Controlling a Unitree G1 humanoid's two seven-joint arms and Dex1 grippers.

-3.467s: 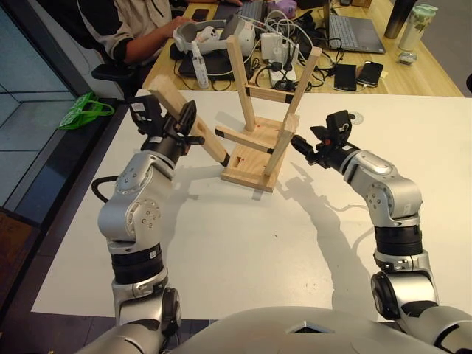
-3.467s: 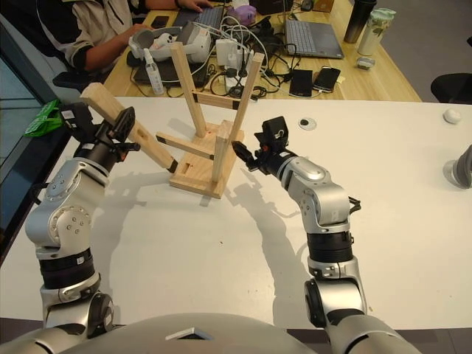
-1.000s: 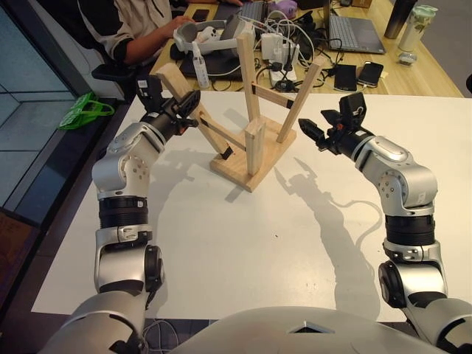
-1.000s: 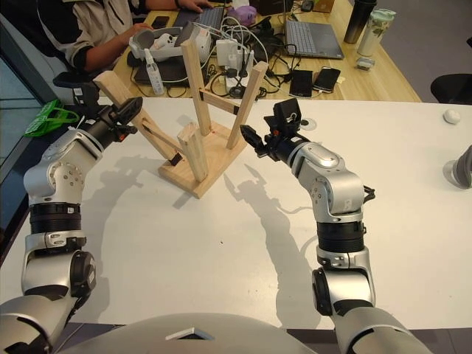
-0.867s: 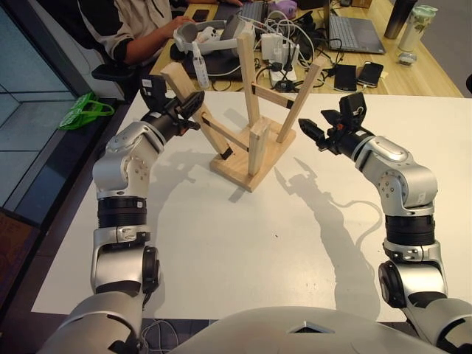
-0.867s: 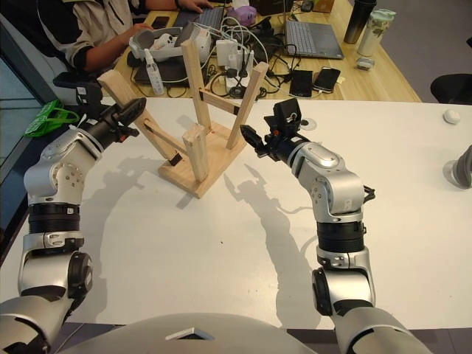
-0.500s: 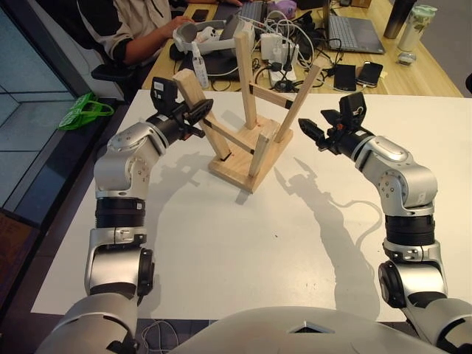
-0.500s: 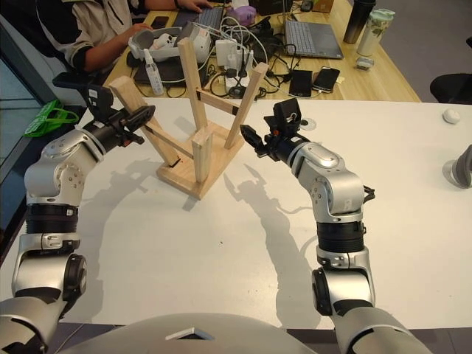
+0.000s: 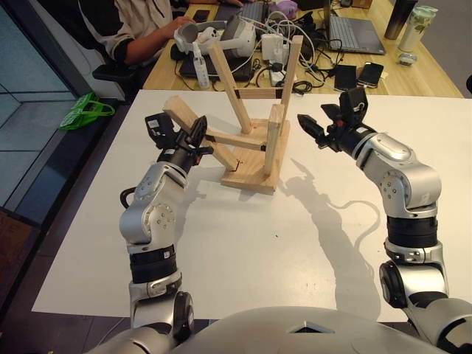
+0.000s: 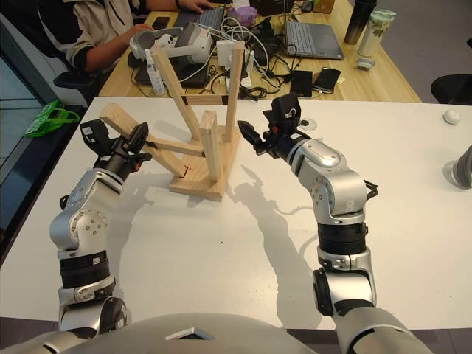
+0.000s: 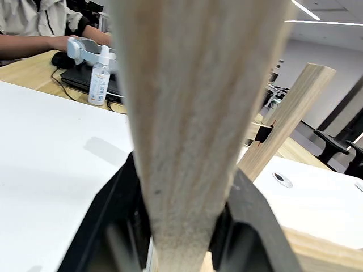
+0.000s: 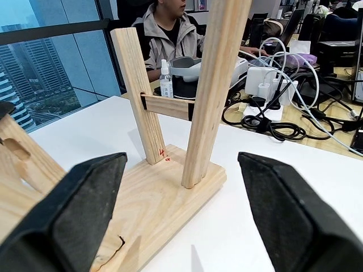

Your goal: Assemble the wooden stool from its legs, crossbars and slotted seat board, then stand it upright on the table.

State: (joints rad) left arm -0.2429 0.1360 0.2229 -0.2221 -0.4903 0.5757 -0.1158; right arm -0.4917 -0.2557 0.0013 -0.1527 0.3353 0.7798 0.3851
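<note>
The wooden stool (image 9: 254, 151) rests upside down, its seat board (image 9: 249, 177) flat on the white table (image 9: 243, 251) and its legs pointing up, joined by crossbars. One leg (image 9: 193, 127) slants out to the left. My left gripper (image 9: 195, 141) is shut on that leg; in the left wrist view the leg (image 11: 187, 113) sits between the dark fingers (image 11: 116, 226). My right gripper (image 9: 313, 127) hangs open just right of the stool, level with the legs. In the right wrist view its pads (image 12: 76, 224) stand wide apart, with the nearest upright leg (image 12: 212, 90) beyond them.
A wooden desk (image 9: 420, 74) abuts the table's far edge, crowded with laptops, cables, phones, a headset (image 9: 217, 33) and a spray bottle; a person sits there. The table's left edge (image 9: 96, 177) is close to my left arm. A small white object (image 10: 450, 115) lies far right.
My left arm has dropped with the slanted leg in its grip. The stool has turned on its seat board. The right gripper has risen a little.
</note>
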